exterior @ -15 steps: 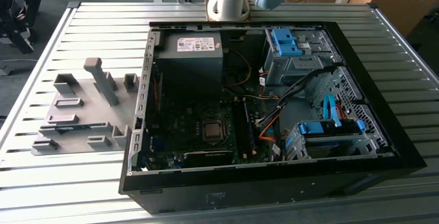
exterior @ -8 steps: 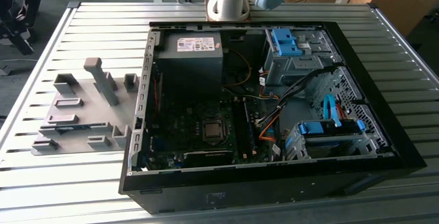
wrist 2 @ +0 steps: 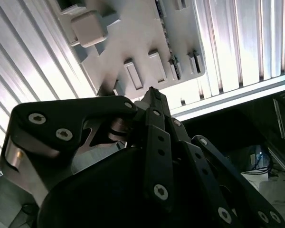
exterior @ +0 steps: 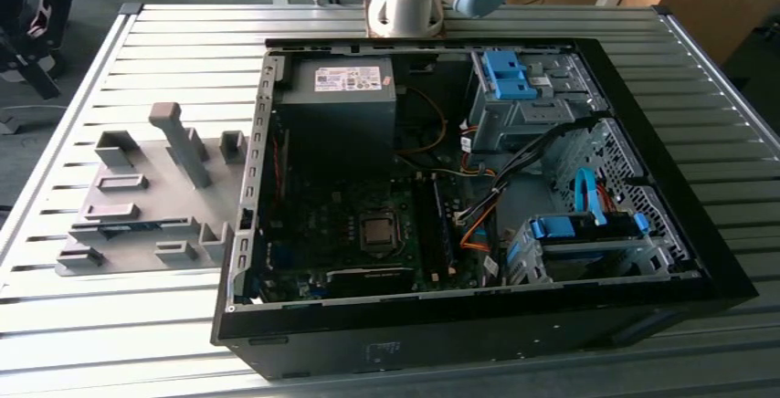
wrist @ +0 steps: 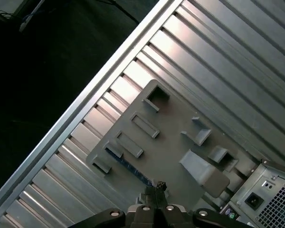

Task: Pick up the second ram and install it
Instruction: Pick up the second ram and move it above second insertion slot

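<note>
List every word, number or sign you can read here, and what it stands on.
Label on the power supply: too small to read.
Emblem on the case front: too blurred to read.
Sticker by the power socket: too small to read.
Nothing legible.

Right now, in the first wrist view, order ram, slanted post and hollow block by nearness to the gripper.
1. ram, slotted in the fixture, just ahead of the gripper.
2. slanted post, toward the computer case.
3. hollow block, at the fixture's far corner.
</note>
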### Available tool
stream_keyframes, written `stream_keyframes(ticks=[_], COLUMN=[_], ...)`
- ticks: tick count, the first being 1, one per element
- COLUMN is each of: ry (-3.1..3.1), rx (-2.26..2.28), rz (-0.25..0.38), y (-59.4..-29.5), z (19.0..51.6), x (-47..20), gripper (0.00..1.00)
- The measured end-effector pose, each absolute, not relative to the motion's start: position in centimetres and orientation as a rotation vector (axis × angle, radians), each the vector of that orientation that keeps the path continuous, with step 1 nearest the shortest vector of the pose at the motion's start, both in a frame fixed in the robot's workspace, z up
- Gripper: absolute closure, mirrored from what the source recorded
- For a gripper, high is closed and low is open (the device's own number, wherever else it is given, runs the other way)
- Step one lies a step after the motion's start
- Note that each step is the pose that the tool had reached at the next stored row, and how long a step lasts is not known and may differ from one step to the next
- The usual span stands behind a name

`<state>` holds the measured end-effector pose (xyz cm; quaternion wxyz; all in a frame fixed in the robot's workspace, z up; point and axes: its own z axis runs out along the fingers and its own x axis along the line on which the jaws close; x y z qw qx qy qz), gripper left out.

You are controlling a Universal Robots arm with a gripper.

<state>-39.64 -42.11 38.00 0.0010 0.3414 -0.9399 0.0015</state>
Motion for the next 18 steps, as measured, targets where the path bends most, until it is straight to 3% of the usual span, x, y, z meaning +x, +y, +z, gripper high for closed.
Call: stream_keyframes(ticks=[18], ry=[-2.784], rx=[1.452], rz=[0.006], y=[-42.11], z=[37.32], x=[-39.64], gripper=[0.9])
